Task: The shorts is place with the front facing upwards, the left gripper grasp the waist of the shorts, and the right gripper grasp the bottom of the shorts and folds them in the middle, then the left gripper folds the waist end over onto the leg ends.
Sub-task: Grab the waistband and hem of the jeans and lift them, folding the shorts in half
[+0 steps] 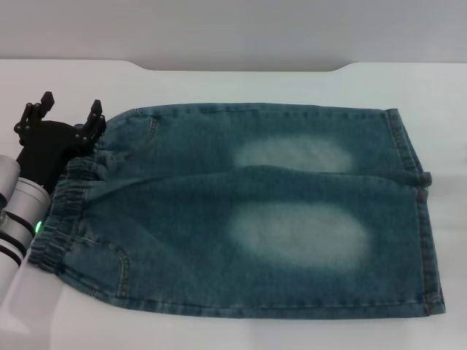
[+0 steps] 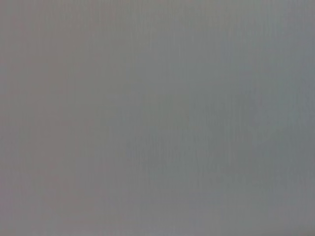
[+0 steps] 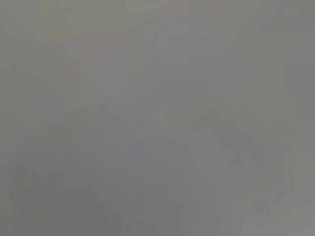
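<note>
1. My left end effector (image 1: 69,111) sits at the far corner of the waist (image 1: 69,200), its two black fingers spread apart and pointing away from me, with nothing between them. Its black body lies just beside the elastic band, possibly touching the edge; I cannot tell for sure.
2. The silver arm behind it runs back toward me along the waist side, green light showing.
3. Both wrist views give me only flat grey, so I have no close look at either end effector. The right end effector is not in view anywhere.
4. Outward from the left end effector, the denim shorts (image 1: 248,211) lie flat on the white tabletop (image 1: 233,84), front up, the waist nearest the fingers and the legs stretching away across the surface.
5. The bottom of the shorts (image 1: 423,219) is at the opposite side, well apart from the left end effector. The two leg hems sit side by side, one slightly overlapping the other.
6. Handling, as I judge it: denim is soft and limp but has some weight, so it will sag and drag instead of holding a shape. It should not slip much.
7. The gathered elastic is thick and puckered, a good bite for the fingers; I would take it at the band's edge.
8. For the far side, the double-stitched hem is the firmest hold.
9. No fold has been made yet.
</note>
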Controlling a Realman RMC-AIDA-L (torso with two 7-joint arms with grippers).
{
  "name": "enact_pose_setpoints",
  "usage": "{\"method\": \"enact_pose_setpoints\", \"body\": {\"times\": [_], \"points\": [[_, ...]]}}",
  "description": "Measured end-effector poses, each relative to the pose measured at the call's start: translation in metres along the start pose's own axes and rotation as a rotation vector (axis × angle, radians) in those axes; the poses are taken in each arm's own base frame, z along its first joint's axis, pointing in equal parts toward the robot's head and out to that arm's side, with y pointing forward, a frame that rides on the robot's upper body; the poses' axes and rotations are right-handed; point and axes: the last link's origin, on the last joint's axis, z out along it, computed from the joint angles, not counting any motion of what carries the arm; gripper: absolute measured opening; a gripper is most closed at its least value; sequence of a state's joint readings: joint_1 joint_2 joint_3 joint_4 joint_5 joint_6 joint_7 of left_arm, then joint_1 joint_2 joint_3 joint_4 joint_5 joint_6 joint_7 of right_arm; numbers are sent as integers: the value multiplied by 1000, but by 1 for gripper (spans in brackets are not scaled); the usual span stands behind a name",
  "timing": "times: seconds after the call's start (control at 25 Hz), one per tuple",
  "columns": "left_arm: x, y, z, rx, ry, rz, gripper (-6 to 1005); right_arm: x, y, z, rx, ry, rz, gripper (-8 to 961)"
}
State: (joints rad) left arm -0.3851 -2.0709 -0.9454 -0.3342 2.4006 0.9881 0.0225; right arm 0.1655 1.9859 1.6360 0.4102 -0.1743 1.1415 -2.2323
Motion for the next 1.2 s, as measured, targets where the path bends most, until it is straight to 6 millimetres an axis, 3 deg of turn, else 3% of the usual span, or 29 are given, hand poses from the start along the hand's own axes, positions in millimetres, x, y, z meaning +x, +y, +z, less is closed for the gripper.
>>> {"method": "enact_pose_setpoints", "body": {"times": [0.48,0.64,0.68,0.92,1.2], "points": [[-1,-1,-1,1,-3,-1,794,-43,3,13,-66,31,-56,773],[-1,0,0,-1,-6,-2,793,-51,2,31,3,58,-112,773],[-1,0,0,-2,-6,-2,793,-54,4,45,31,85,-165,773],[-1,3,1,-13,-8,-1,793,-52,12,68,60,128,-267,773],[-1,3,1,-12,-9,-3,792,-62,20,71,67,83,-340,773]]}}
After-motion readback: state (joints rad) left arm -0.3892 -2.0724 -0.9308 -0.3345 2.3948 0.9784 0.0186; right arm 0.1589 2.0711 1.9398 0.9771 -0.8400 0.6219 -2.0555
